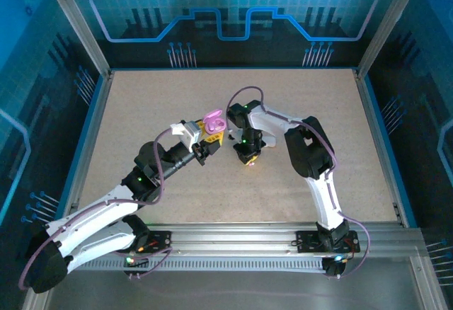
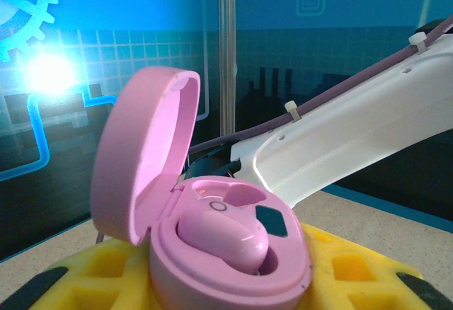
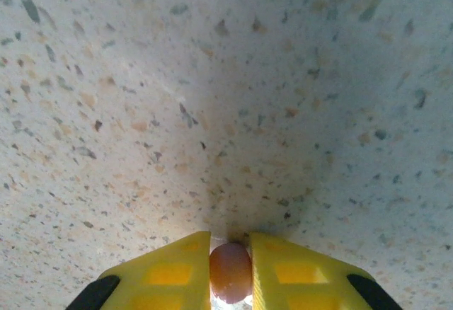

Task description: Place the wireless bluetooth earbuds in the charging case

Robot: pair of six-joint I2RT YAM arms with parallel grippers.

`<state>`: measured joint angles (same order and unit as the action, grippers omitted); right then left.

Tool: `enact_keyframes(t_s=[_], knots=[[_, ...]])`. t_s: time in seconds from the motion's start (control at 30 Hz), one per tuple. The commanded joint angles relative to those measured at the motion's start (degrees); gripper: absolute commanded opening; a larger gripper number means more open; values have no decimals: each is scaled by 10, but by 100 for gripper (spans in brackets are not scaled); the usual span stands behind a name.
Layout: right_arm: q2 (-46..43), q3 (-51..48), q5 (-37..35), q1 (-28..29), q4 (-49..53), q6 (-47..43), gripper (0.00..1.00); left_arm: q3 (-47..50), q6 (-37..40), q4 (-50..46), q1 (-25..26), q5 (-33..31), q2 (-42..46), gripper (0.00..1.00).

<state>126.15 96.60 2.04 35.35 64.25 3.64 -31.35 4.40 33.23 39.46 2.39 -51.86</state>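
Earbud [image 3: 230,274] tight between fingers [image 3: 170,274] of right end effector [image 3: 230,243]; open charging case [image 2: 145,175] in grip of left end effector [image 2: 230,292].

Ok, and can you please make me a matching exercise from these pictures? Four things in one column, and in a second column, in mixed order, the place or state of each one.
Things:
1. pink pebble-shaped plastic charging case
2. hinged pink lid
3. pink rounded earbud
4. small pinkish rounded earbud

Places or states:
a. pinched in the right gripper, low over the speckled table
b. seated in one slot of the case
c. held in the left gripper
d. swung open

Pairs: 1-c, 2-d, 3-b, 4-a
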Motion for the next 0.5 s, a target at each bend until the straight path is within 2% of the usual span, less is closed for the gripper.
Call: enact_keyframes(t_s=[0.0, 0.1, 0.27, 0.47], knots=[[-16, -21, 12, 3, 4, 27, 18, -12, -12, 17, -4, 4, 1, 33], [-41, -36, 40, -11, -11, 46, 18, -10, -12, 16, -5, 3, -1, 33], [-120, -84, 131, -46, -57, 81, 18, -10, -13, 16, -4, 3, -10, 33], [-221, -139, 273, -100, -109, 124, 17, -8, -17, 28, -5, 4, -28, 33]])
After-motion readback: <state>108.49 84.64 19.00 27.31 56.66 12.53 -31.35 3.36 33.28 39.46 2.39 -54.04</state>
